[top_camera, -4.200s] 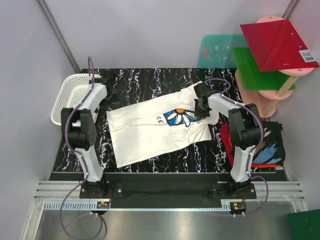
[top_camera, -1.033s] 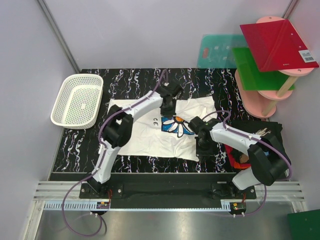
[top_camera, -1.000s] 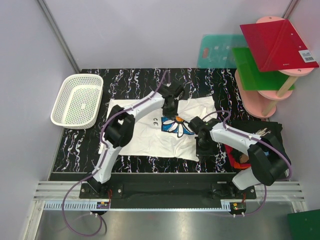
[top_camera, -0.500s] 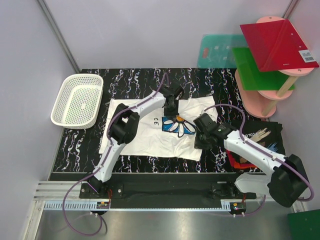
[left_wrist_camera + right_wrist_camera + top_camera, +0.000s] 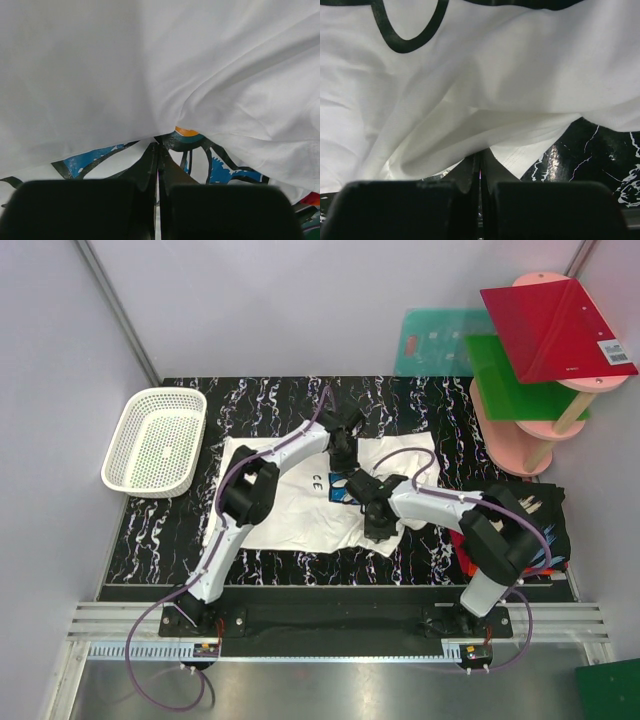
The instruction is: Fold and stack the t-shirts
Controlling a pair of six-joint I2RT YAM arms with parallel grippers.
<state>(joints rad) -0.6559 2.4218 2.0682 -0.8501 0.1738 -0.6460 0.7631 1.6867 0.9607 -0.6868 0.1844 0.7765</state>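
Observation:
The white t-shirt (image 5: pixel 265 495) with a blue daisy print lies in the middle of the black marbled table (image 5: pixel 260 400). My left gripper (image 5: pixel 343 447) is shut on a fold of its cloth beside the daisy print; in the left wrist view (image 5: pixel 158 147) white cloth drapes over the print's orange centre (image 5: pixel 186 131). At the shirt's near right edge my right gripper (image 5: pixel 373 528) is shut on a pinch of white cloth (image 5: pixel 480 157). The black t-shirt (image 5: pixel 530 515) with a brushstroke print lies at the right, with the red-orange one (image 5: pixel 466 562) under it.
A white mesh basket (image 5: pixel 165 393) stands at the table's far left. Red (image 5: pixel 555 330), green (image 5: pixel 510 380) and teal (image 5: pixel 435 340) boards sit on a pink stand at the back right. Grey walls close in the table.
My right gripper has moved nearer, to the shirt's near right edge. The left gripper has come over from the left to the cloth beside the daisy print.

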